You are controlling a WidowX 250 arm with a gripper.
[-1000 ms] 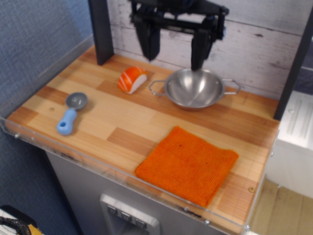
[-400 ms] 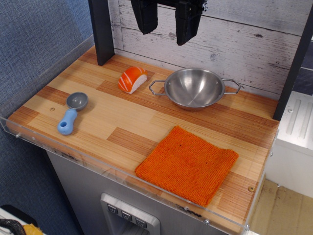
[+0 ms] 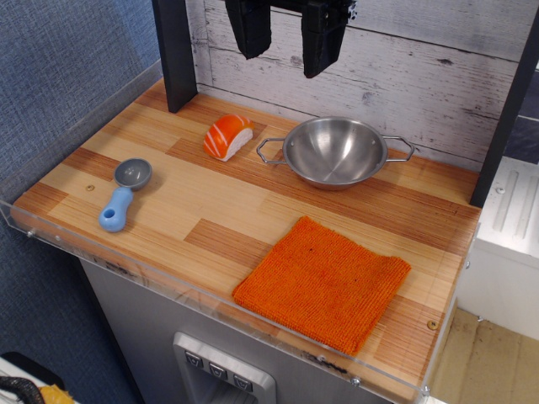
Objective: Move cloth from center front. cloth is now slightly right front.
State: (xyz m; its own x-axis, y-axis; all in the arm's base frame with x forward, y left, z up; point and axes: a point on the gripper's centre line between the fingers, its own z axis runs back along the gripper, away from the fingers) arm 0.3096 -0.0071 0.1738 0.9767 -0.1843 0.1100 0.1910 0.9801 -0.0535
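The bright orange knitted cloth [image 3: 322,284] lies flat on the wooden tabletop [image 3: 194,206], slightly right of centre at the front edge. My gripper [image 3: 285,52] hangs high at the back, above the table and in front of the white plank wall. Its two black fingers [image 3: 251,32] are spread apart and hold nothing. The gripper is far from the cloth, with the bowl between them.
A steel bowl [image 3: 334,151] with handles stands at the back centre. An orange-and-white sushi piece [image 3: 227,136] lies left of it. A blue scoop [image 3: 123,195] lies at the left. A black post [image 3: 175,52] stands back left. A clear rim [image 3: 126,268] edges the table.
The gripper has shifted and turned slightly, staying at about the same height, between the oldest frame and now. The cloth has not moved.
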